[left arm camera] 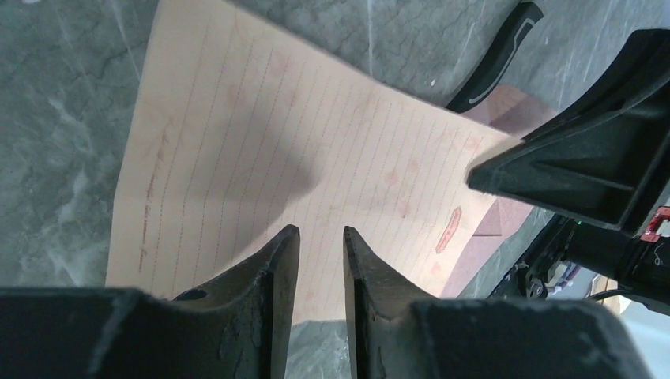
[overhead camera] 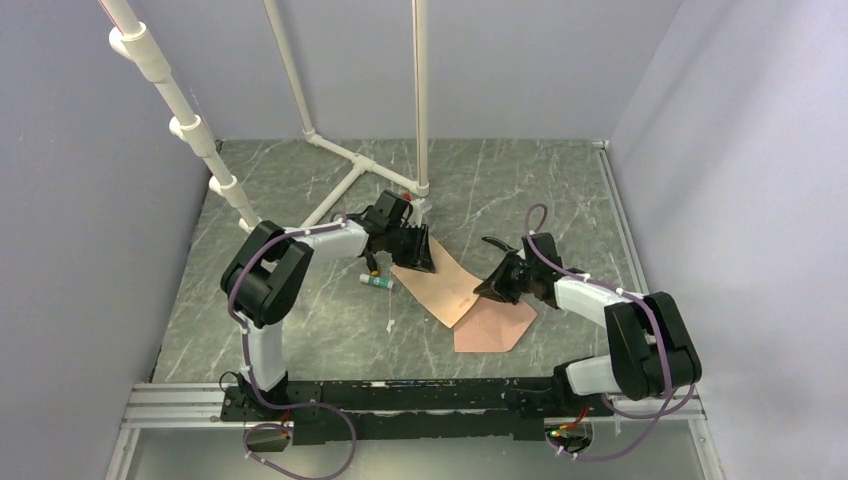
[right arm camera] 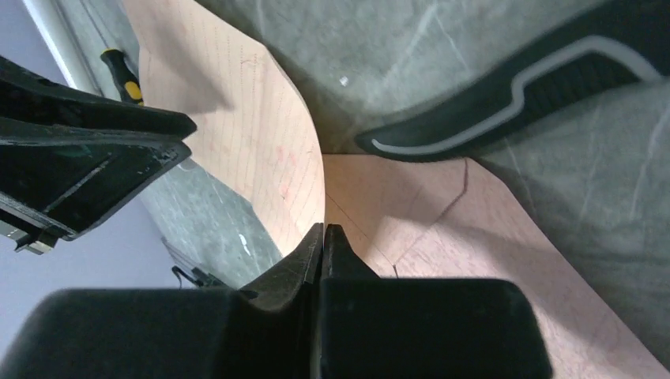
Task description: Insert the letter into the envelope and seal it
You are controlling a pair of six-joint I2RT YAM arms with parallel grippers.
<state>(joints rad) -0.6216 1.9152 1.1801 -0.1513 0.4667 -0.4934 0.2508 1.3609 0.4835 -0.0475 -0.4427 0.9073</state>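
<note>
Trouble ahead, probably from an uneven hold: pinching the letter (right arm camera: 261, 142) by one edge in the right gripper (right arm camera: 324, 229), jaws shut together on the paper, and standing over the opposite edge with the left gripper (left arm camera: 320, 233), jaws narrow with a slim gap, clamping nothing visible. Risking a crease or tear if dragging the sheet by that single pinch, or a slip out of the fingertips, gripping so little paper. Possibly snagging the envelope (right arm camera: 442, 229), lying flat just beneath and ahead of the right fingertips, touching the sheet. Looking at a pale peach lined page with faint reddish marks, bowing up in a curve to one side of the right pincer, spreading flat ahead of the left one.
</note>
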